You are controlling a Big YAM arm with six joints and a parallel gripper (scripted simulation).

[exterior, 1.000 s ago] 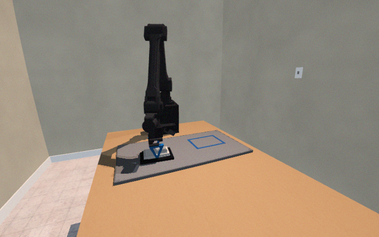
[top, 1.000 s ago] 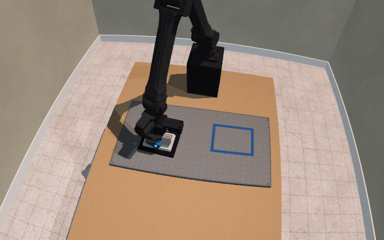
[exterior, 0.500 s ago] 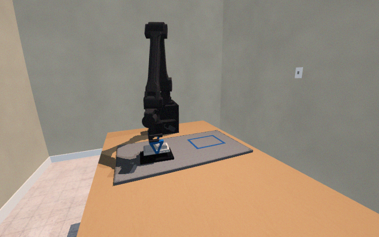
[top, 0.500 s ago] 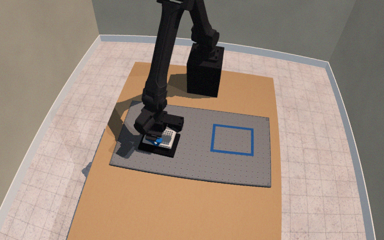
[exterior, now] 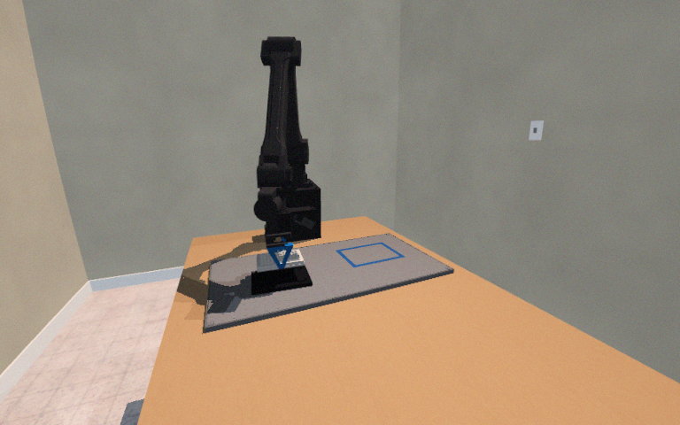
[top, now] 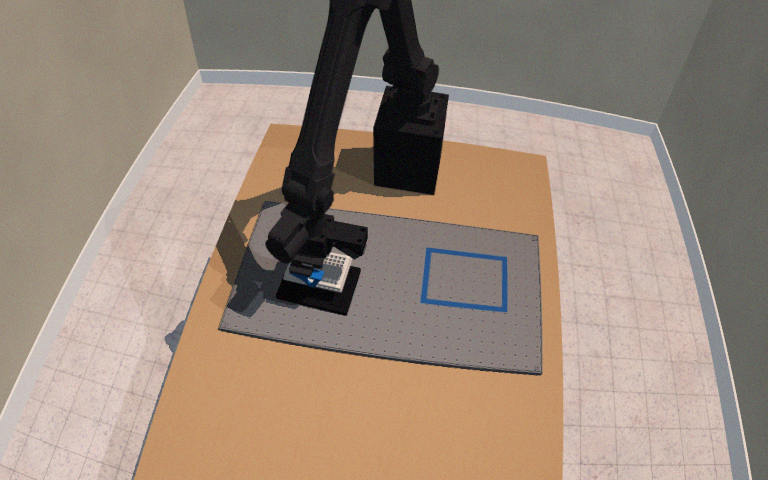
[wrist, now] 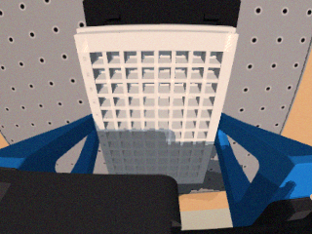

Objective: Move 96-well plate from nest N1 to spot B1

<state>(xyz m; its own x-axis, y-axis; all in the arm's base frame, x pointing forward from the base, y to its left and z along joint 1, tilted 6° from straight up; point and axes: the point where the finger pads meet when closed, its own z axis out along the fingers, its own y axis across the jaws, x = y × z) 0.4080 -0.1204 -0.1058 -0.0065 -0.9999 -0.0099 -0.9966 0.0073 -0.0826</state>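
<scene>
Left end of deck: gripper (wrist: pixel 159 150) fingers clamped on 96-well plate (wrist: pixel 156 92), lifted above plate nest N1 (top: pixel 339 297).
Right end: taped outline (top: pixel 464 306), bare perforated deck (top: pixel 385 316) between.

A high top view looks steeply down on the grey deck (top: pixel 396 333). A distant exterior view faces it from beyond one corner. The wrist view hovers close above; all share it.

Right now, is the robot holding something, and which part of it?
Yes. The tool is shut on the white 96-well plate, its blue fingers squeezing the two long sides.
</scene>
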